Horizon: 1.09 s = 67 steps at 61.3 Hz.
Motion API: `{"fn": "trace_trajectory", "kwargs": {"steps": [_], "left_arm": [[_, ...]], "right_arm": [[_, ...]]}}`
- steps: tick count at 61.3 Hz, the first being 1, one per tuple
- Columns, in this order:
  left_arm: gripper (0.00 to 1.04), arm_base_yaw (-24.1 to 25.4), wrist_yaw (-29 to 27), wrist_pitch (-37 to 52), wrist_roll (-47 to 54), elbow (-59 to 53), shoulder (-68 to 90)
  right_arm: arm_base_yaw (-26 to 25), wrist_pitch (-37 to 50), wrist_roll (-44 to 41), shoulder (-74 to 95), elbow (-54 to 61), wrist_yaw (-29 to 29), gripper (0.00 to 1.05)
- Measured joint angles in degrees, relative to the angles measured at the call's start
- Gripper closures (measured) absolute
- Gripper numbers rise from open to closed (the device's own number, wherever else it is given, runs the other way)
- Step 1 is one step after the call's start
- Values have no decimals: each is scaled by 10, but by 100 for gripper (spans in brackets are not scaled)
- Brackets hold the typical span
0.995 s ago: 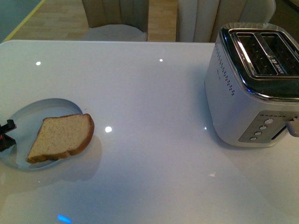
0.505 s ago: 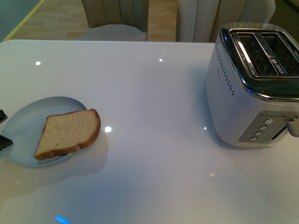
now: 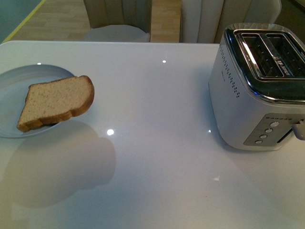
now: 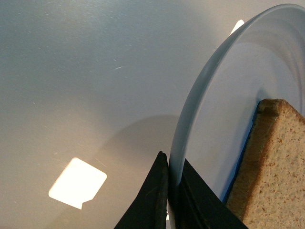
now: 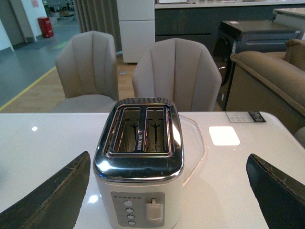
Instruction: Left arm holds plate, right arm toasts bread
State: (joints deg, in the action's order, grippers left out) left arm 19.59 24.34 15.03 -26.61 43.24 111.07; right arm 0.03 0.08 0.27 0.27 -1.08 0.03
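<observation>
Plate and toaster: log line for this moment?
left gripper: shut on plate rim | plate: held above table, bread on it | right gripper: open, empty, facing toaster

ahead of me a glossy white table (image 3: 157, 105) catches small light glints; past it, two beige padded chairs (image 5: 176, 71) stand on wood floor (image 3: 62, 19), a brown sofa (image 5: 271, 76) nearby.

Pale blue-grey plate (image 3: 14, 81), light brown bread (image 3: 57, 100), silver toaster (image 3: 238, 105).

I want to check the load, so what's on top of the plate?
One slice of bread lies on the plate, one end overhanging the rim. The plate surface beneath the slice is covered.
</observation>
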Motion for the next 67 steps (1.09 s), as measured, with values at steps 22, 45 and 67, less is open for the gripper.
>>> {"fn": "trace_trajectory", "kwargs": {"steps": [22,45,67], "left_arm": [[102,-90,-12,-110,-50,-57,-224],[102,-262,-97,-188,-138,-59,-344],[102,-476,-201,-198,-274,-17,-328]], "right_arm": [[0,0,0,0,0,0,9],[0,0,0,0,0,0,9],[0,0,0,0,0,0,9]]}}
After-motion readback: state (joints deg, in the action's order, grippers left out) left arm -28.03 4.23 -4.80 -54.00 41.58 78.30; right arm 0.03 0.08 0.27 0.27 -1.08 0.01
